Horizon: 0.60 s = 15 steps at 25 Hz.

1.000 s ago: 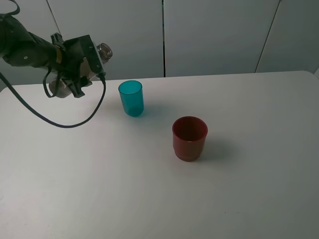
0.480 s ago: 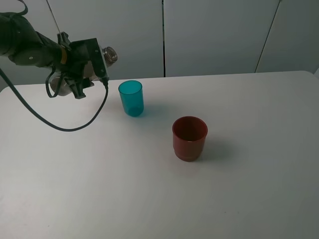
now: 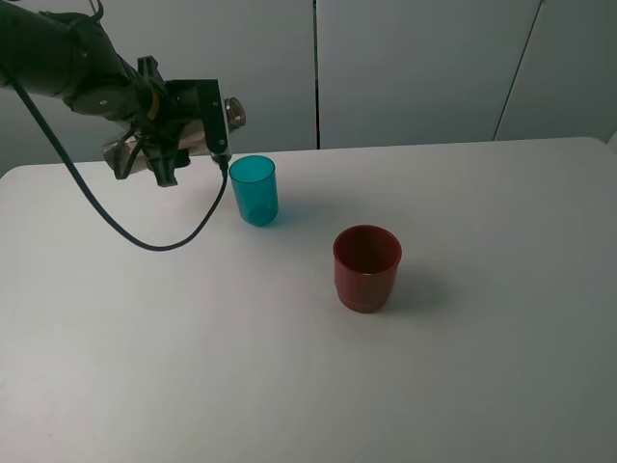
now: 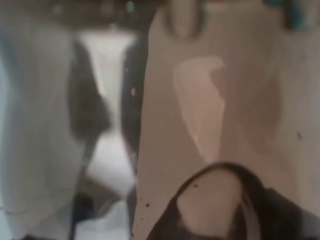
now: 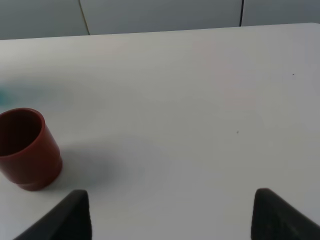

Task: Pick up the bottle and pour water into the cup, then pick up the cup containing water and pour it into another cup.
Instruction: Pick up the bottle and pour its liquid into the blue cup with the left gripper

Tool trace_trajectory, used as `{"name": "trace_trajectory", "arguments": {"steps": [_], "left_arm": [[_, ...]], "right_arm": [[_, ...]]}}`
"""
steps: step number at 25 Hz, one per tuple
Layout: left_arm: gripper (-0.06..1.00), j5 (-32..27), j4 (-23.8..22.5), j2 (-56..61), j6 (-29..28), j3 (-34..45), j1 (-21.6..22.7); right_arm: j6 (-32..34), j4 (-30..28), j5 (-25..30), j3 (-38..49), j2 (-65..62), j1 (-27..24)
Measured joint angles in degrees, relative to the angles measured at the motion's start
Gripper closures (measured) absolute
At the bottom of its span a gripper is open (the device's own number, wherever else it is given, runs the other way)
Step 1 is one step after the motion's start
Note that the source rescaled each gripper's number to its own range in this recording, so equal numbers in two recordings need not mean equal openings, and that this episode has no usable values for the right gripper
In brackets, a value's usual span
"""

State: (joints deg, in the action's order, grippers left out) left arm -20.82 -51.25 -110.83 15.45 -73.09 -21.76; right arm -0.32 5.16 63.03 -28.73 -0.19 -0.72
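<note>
Tabletop [image 3: 289, 386], white, fills most of the high view. Its far edge runs along the foot of pale wall panels [image 3: 415, 68], and its far right corner shows at the frame's right side. Broad open surface stretches along the near side and over the whole right half.

From the upper left, the dark left arm [image 3: 58, 63] reaches in above the far edge, with a black cable [image 3: 145, 241] sagging from it toward the surface. The left fingers [image 3: 193, 121] are pinching the bottle [image 3: 231, 114], which is held in the air, tipped almost level. Its mouth sits just above and to the left of the teal cup [image 3: 254, 190], not touching the rim. In the left wrist view the brownish bottle [image 4: 225, 100] fills the frame, blurred.

The red cup [image 3: 366, 267] stands upright near the middle, well apart from the teal cup, which stands upright close to the far edge.

The right fingers [image 5: 75, 215] are spread wide with only tabletop between them, and the red cup [image 5: 27, 147] is off to one side.
</note>
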Motion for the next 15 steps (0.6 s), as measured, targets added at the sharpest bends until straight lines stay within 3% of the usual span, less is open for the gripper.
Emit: {"name": "trace_trajectory", "arguments": {"steps": [15], "left_arm": [[0.91,-2.99,-2.82,-1.28,2.35,-0.10,-0.13]], "right_arm": [[0.32,0.00,0.00,0.00,0.00,0.00]]}}
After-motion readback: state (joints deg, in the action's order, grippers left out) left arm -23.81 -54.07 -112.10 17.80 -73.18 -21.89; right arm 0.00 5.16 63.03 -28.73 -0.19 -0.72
